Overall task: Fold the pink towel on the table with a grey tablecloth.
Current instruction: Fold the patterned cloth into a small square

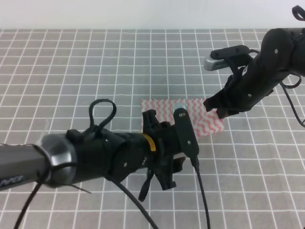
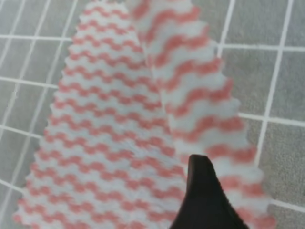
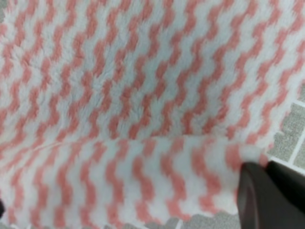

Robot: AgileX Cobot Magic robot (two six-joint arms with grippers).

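The pink towel (image 1: 202,118) lies mid-table on the grey tablecloth (image 1: 86,62), its left part hidden behind my left arm. My left gripper (image 1: 151,119) is over the towel's near middle part. In the left wrist view one dark fingertip (image 2: 202,191) shows under a raised flap of the towel (image 2: 190,95), so that gripper looks shut on it. My right gripper (image 1: 215,109) sits at the towel's right edge. The right wrist view is filled by the towel (image 3: 143,81), with a turned-over strip along the bottom and a dark fingertip (image 3: 267,198) at its corner.
White grid lines cover the cloth all round the towel. A pale wall (image 1: 143,12) bounds the table's far edge. My left arm's cables (image 1: 202,191) hang over the near part of the table.
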